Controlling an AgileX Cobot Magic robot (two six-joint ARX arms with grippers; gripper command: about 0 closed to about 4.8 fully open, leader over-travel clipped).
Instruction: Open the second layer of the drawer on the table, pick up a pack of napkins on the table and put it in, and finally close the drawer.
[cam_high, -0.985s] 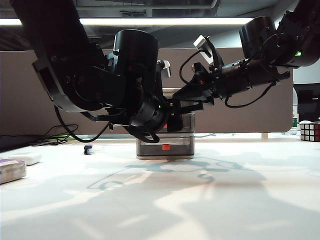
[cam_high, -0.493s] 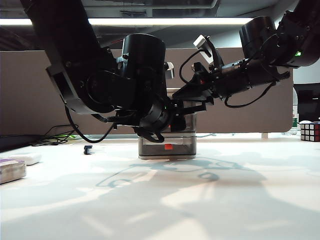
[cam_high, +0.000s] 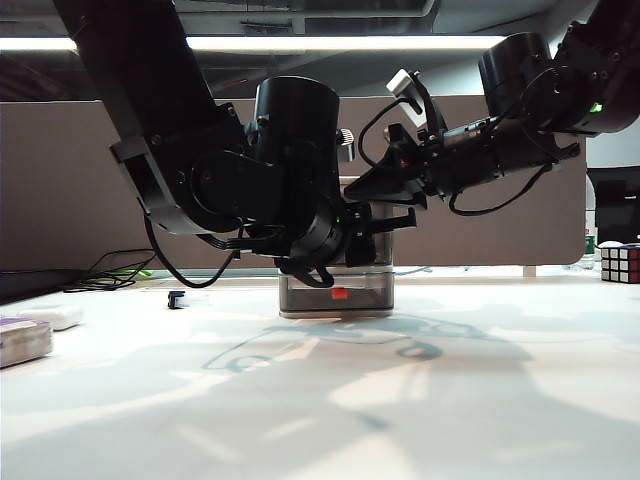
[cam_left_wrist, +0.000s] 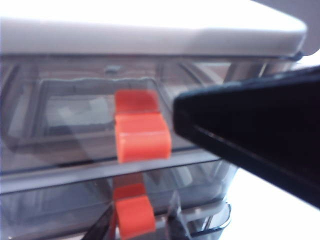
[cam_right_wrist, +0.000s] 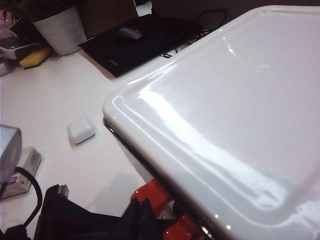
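Left end effector (cam_high: 375, 238) nearer drawer (cam_high: 337, 296)

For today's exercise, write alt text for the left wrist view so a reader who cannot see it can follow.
Close-up of the drawer: smoky translucent tiers under a pale top, with two red-orange handles in view, the upper handle and the lower handle. A blurred black finger of the right gripper sits beside the upper handle.
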